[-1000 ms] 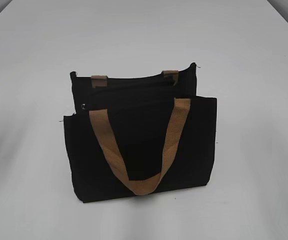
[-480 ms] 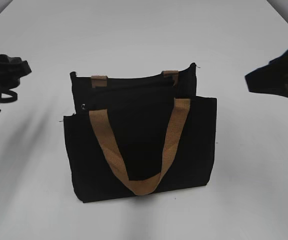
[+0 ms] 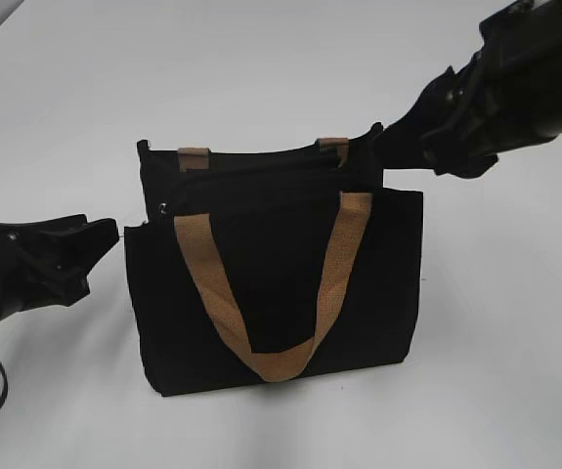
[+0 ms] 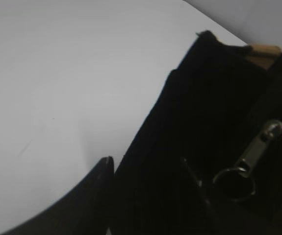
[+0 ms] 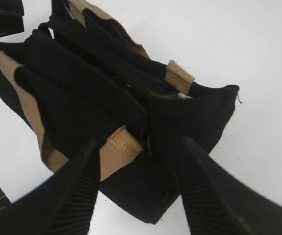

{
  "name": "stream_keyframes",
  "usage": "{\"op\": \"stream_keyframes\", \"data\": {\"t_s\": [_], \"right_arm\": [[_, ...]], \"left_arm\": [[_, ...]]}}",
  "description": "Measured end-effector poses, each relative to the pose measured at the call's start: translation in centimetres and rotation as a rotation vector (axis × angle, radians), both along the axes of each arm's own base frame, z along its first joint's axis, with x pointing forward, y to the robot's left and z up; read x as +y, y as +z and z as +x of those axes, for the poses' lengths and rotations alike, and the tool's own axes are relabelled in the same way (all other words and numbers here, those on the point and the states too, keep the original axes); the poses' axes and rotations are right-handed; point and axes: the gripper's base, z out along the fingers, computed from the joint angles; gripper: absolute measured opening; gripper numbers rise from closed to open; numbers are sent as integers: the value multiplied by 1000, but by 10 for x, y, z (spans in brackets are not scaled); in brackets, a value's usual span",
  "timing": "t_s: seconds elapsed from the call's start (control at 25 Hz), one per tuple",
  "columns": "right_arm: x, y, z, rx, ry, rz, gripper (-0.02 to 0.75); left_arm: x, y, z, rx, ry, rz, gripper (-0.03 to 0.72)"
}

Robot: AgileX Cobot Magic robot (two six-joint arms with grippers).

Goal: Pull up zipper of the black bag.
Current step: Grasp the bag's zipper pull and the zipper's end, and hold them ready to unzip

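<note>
The black bag (image 3: 281,283) stands upright in the middle of the white table, its tan handle (image 3: 339,264) hanging down the front. The zipper pull (image 4: 258,147), silver with a ring, shows in the left wrist view; in the exterior view it is a tiny glint (image 3: 166,208) at the bag's upper left. My left gripper (image 3: 95,249) is open beside the bag's left edge, and in its own view the jaws (image 4: 145,166) face the bag's side, left of the pull. My right gripper (image 3: 386,147) is open at the bag's upper right corner, its jaws (image 5: 138,144) straddling that end of the bag (image 5: 180,122).
The white table (image 3: 496,322) extends all round the bag. A second tan handle's ends (image 3: 194,156) show at the bag's back edge. The left gripper shows in the top left corner of the right wrist view (image 5: 3,14).
Both arms came into view and closed in on the bag: the left gripper moved down and right to its left edge, the right gripper moved left to its upper right corner. The bag has not moved.
</note>
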Motion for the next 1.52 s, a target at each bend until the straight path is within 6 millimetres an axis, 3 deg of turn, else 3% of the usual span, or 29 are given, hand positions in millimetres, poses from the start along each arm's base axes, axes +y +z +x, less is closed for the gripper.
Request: {"op": "stream_keyframes", "data": {"t_s": [0.64, 0.92, 1.0, 1.16, 1.2, 1.52], "right_arm": [[7, -8, 6, 13, 8, -4, 400], [7, -7, 7, 4, 5, 0, 400], [7, -7, 7, 4, 5, 0, 400], [8, -7, 7, 11, 2, 14, 400], [9, -7, 7, 12, 3, 22, 400], [17, -1, 4, -42, 115, 50, 396]], "left_arm": [[-24, -18, 7, 2, -253, 52, 323], [-33, -22, 19, -5, -310, 67, 321], [-34, -22, 21, -10, -310, 64, 289], [-34, -22, 20, -12, -322, 66, 68], [-35, -22, 20, -12, -332, 69, 44], [-26, -10, 3, -31, -310, 72, 14]]}}
